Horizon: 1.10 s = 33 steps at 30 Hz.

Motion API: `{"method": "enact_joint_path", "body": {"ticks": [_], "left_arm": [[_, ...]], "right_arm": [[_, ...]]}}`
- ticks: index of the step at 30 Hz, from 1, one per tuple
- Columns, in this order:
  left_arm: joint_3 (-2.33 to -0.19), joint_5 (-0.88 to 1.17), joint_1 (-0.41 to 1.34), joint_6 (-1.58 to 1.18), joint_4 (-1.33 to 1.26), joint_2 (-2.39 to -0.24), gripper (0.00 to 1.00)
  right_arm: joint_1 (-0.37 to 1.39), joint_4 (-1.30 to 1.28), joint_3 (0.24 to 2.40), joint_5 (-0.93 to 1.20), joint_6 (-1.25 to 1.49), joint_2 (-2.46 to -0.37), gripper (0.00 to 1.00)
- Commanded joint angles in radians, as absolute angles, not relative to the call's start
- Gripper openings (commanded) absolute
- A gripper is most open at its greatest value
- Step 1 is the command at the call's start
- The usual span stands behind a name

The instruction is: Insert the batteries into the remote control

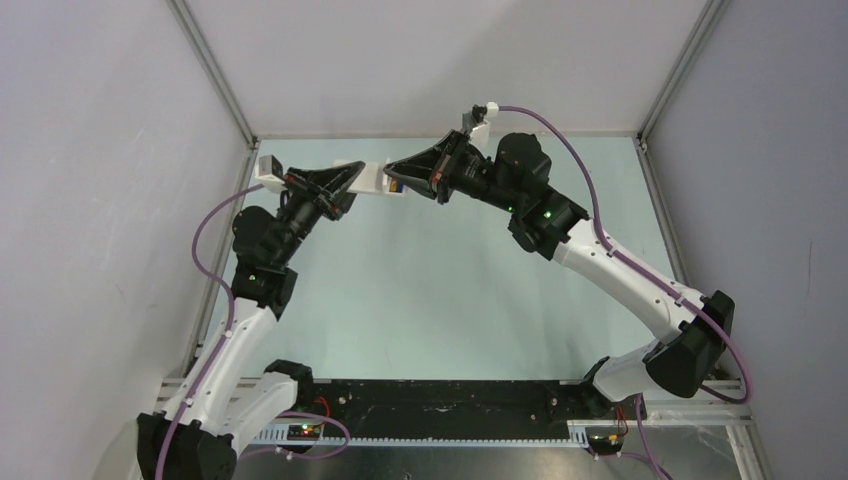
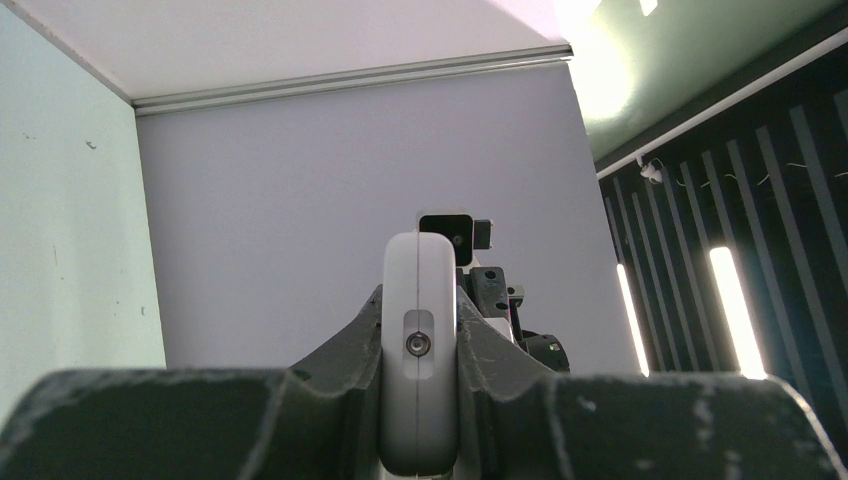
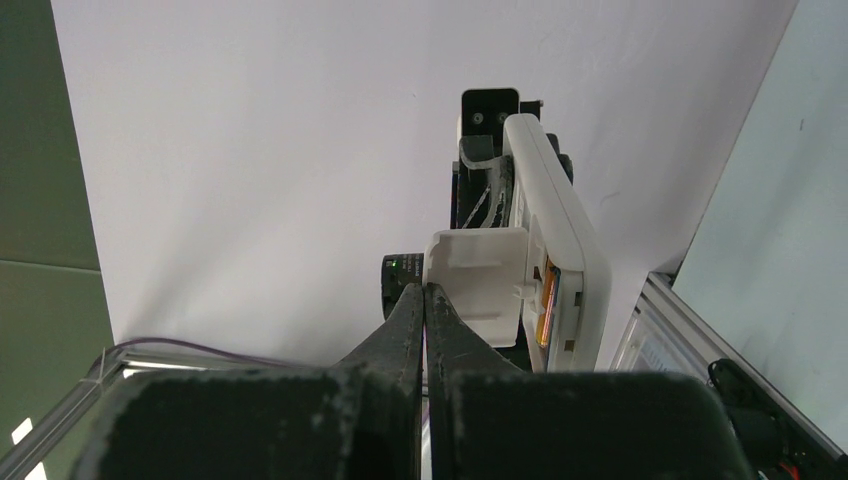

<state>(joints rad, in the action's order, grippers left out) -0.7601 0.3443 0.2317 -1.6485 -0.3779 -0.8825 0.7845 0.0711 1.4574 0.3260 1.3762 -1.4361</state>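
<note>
The white remote control (image 1: pixel 372 180) is held up in the air over the back of the table. My left gripper (image 1: pixel 350 182) is shut on it, and the left wrist view shows the remote control (image 2: pixel 420 290) edge-on between the two dark fingers (image 2: pixel 350 350). Its back faces my right gripper (image 3: pixel 424 290), which is shut. The tips hold the edge of the white battery cover (image 3: pixel 478 272), which stands swung out from the remote control (image 3: pixel 560 225). An orange battery (image 3: pixel 547 305) shows in the open compartment.
The pale green table (image 1: pixel 430 290) lies below both arms, with white walls on the left, back and right and aluminium posts (image 1: pixel 212 70) at the corners. A black rail (image 1: pixel 440 405) runs along the near edge between the arm bases.
</note>
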Motion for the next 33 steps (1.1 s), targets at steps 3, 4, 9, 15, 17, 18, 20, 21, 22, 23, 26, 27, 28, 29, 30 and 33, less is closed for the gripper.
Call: {"method": "enact_joint_path", "body": {"ticks": [3, 4, 9, 15, 17, 18, 20, 21, 22, 23, 26, 27, 28, 29, 30, 33], "left_arm": [[-0.759, 0.370, 0.236, -1.658, -0.425, -0.850, 0.00], [-0.756, 0.370, 0.236, -1.657, -0.426, -0.849, 0.00], [-0.747, 0.375, 0.235, -1.659, -0.426, -0.839, 0.00], [-0.746, 0.376, 0.235, -1.660, -0.426, -0.837, 0.00], [-0.750, 0.375, 0.236, -1.660, -0.426, -0.838, 0.00], [-0.754, 0.373, 0.235, -1.661, -0.425, -0.839, 0.00], [-0.760, 0.371, 0.236, -1.663, -0.425, -0.840, 0.00], [-0.762, 0.369, 0.236, -1.665, -0.425, -0.841, 0.00], [-0.767, 0.367, 0.234, -1.669, -0.425, -0.843, 0.00], [-0.775, 0.365, 0.234, -1.674, -0.425, -0.844, 0.00], [-0.790, 0.360, 0.234, -1.679, -0.426, -0.847, 0.00], [-0.795, 0.356, 0.234, -1.681, -0.426, -0.847, 0.00], [-0.797, 0.355, 0.234, -1.682, -0.425, -0.848, 0.00], [-0.802, 0.352, 0.233, -1.682, -0.425, -0.848, 0.00], [-0.803, 0.351, 0.233, -1.683, -0.425, -0.849, 0.00], [-0.807, 0.345, 0.230, -1.684, -0.426, -0.850, 0.00]], "right_arm": [[0.787, 0.066, 1.495, 0.302, 1.352, -1.420, 0.00], [0.787, 0.071, 1.494, 0.304, 1.357, -1.420, 0.00], [0.790, 0.070, 1.494, 0.301, 1.358, -1.423, 0.00], [0.793, 0.058, 1.487, 0.306, 1.366, -1.425, 0.00], [0.793, 0.055, 1.480, 0.309, 1.372, -1.425, 0.00], [0.793, 0.054, 1.476, 0.310, 1.374, -1.425, 0.00], [0.793, 0.042, 1.472, 0.313, 1.374, -1.422, 0.00], [0.793, 0.027, 1.472, 0.316, 1.369, -1.421, 0.00], [0.793, 0.019, 1.472, 0.318, 1.368, -1.420, 0.00], [0.793, 0.009, 1.471, 0.319, 1.361, -1.420, 0.00], [0.793, -0.031, 1.465, 0.327, 1.352, -1.416, 0.00], [0.793, -0.033, 1.463, 0.329, 1.352, -1.416, 0.00], [0.792, -0.038, 1.457, 0.331, 1.353, -1.415, 0.00], [0.793, -0.039, 1.454, 0.331, 1.354, -1.415, 0.00], [0.793, -0.042, 1.451, 0.331, 1.354, -1.413, 0.00], [0.794, -0.055, 1.446, 0.329, 1.353, -1.405, 0.00]]}}
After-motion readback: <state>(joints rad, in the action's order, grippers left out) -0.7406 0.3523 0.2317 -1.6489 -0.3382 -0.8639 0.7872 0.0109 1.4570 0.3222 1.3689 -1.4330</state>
